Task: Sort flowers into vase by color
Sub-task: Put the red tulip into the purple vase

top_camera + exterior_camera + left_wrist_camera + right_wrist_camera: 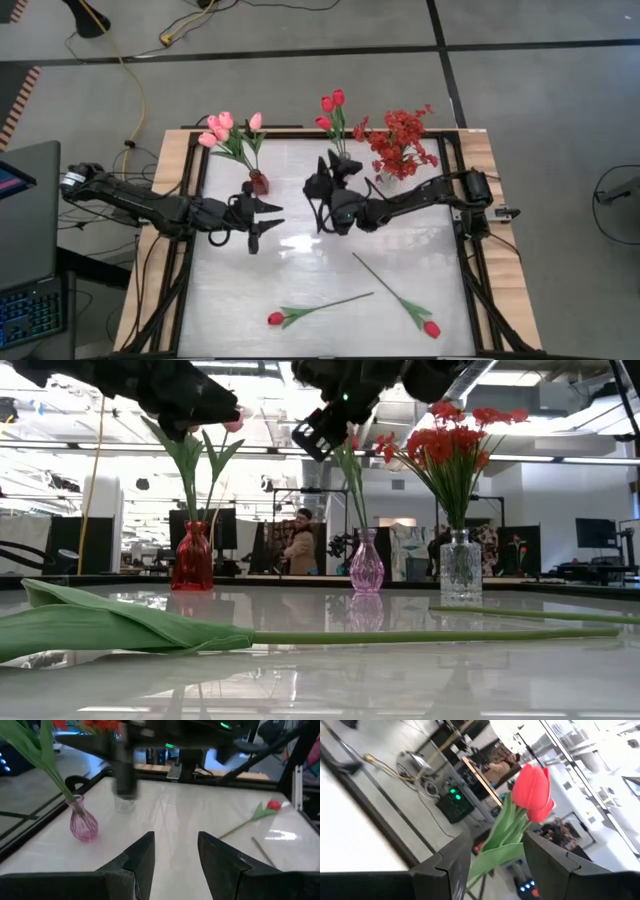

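The right gripper [325,185] hangs above the pink vase [366,565], at the stems of the red tulips [331,108] that stand in it. In its wrist view a red tulip head [532,792] and its leaves lie between the two fingers, and these are apart; I cannot tell if they press the stem. The risk here, I think, is that the gripper pulls away while a leaf is caught. Then the light vase can tip, or the tulip can come out again. The clear vase [460,565] with the red blossom sprays [402,140] stands just beside, so a move to that side can knock it. The left gripper [262,218] waits near the red vase [193,558] with the pale pink tulips [225,130]; its fingers are apart and hold nothing. The two grippers are near each other, so a wide swing of one arm can meet the other. All three vases stand close to the far edge of the table [300,270]. The open room is toward the near side, where two more red tulips [315,312] [405,305] lie flat, well apart from the vases.
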`<state>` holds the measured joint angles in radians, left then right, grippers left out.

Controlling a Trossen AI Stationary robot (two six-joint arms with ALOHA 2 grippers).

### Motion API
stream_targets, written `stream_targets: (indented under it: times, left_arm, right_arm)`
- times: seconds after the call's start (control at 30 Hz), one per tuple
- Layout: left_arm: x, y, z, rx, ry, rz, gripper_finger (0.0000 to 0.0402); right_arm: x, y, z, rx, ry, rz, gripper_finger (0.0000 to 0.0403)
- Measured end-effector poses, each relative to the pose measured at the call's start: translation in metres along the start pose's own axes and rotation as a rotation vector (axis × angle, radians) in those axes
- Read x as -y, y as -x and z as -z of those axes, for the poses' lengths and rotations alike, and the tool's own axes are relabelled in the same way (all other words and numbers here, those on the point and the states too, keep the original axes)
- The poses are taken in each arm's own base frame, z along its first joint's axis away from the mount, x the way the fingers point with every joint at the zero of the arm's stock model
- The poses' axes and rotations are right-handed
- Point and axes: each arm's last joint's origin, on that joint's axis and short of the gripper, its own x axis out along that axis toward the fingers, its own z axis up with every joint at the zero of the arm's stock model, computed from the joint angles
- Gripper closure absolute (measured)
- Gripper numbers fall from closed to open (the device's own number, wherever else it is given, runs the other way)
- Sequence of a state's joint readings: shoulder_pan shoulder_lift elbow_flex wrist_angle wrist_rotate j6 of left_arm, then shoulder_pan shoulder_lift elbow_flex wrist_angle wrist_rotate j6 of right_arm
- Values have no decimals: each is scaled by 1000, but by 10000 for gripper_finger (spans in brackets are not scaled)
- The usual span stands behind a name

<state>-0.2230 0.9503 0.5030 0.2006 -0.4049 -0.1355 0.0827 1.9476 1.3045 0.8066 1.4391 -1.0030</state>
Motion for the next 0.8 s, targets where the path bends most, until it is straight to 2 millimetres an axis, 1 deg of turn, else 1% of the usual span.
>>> stream_targets:
  times: [0.1, 0.3, 0.43, 0.53, 0.6, 0.67, 0.73, 0.8]
  left_arm:
    - [-2, 5, -2, 2, 26, 1, 264]
    - [3, 8, 1, -20, 71, 27, 264]
    - [11, 8, 5, -53, 101, 59, 264]
    - [20, 11, 6, -95, 123, 92, 264]
    - [28, 12, 5, -112, 130, 117, 264]
    - [40, 13, 2, -116, 124, 135, 264]
    - [53, 13, -2, -116, 109, 144, 265]
    - [68, 11, -4, -140, 100, 142, 267]
  right_arm:
    - [-3, 21, -2, 36, -10, -35, 195]
    - [-6, 73, -6, 129, -111, -130, 195]
    - [-6, 111, -8, 228, -221, -244, 195]
    - [-4, 141, -7, 315, -289, -363, 195]
    - [-1, 160, -5, 373, -314, -484, 195]
    - [6, 173, -1, 414, -344, -692, 195]
    - [15, 179, 4, 372, -400, -970, 195]
    - [26, 179, 10, 260, -426, -1193, 195]
